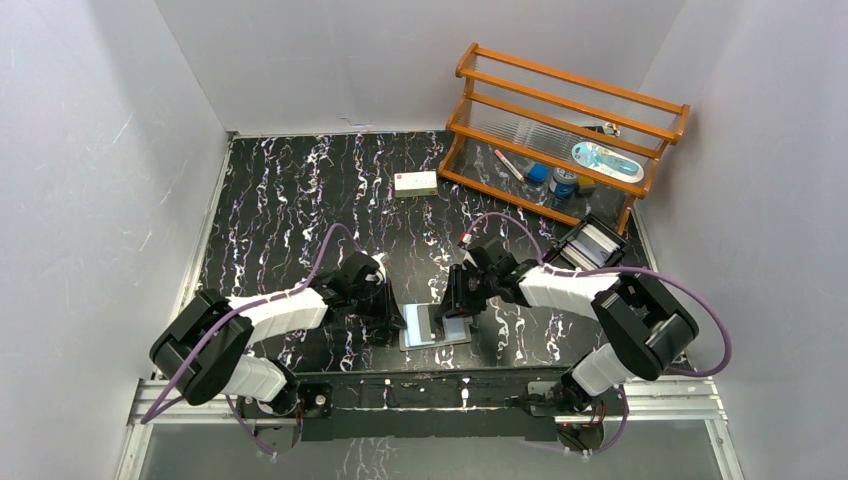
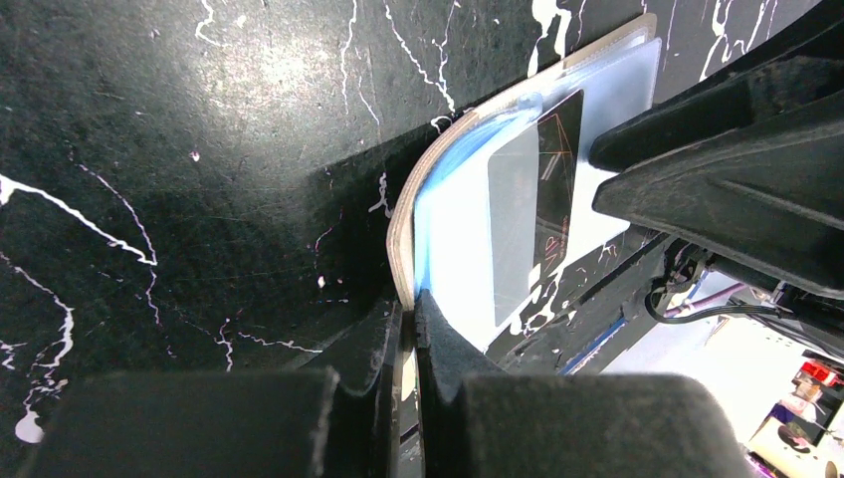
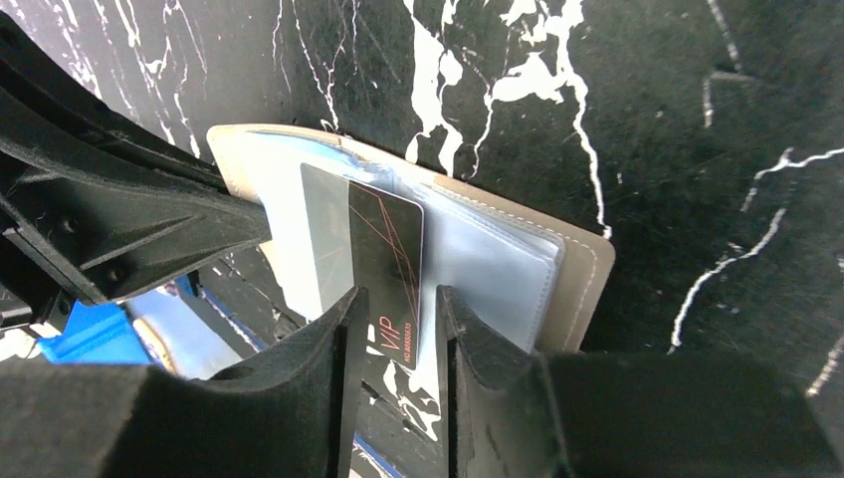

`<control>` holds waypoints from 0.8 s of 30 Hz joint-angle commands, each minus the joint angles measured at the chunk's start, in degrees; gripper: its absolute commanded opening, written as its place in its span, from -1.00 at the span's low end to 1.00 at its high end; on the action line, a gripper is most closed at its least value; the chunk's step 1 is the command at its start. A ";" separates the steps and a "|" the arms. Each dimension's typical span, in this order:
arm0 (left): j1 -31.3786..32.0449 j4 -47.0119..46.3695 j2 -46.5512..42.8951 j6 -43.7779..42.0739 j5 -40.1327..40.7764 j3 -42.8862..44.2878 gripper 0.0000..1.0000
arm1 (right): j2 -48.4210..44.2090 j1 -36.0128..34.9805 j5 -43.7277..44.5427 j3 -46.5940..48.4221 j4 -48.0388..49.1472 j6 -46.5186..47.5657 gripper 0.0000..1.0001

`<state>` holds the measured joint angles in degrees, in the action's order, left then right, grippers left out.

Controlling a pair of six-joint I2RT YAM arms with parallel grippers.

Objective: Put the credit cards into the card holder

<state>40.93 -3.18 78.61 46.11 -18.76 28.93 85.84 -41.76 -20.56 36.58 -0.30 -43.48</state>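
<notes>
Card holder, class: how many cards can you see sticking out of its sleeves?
1: a black VIP card, half inside a clear sleeve of the open card holder. Others may be hidden fully inside the sleeves.

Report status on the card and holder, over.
Left tool shut on card holder edge, holding it open. Right tool open, straddling dark VIP card, card partly inside clear sleeve. No obstruction seen.
</notes>
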 commanded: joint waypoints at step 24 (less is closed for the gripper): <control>-0.21 0.24 0.05 0.78 -0.66 0.31 -1.00 | 4.75 -8.39 2.41 5.53 1.47 -1.78 -0.28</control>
<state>40.93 -3.33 78.78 46.74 -18.90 28.93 89.41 -49.23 -17.89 40.21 -0.25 -44.64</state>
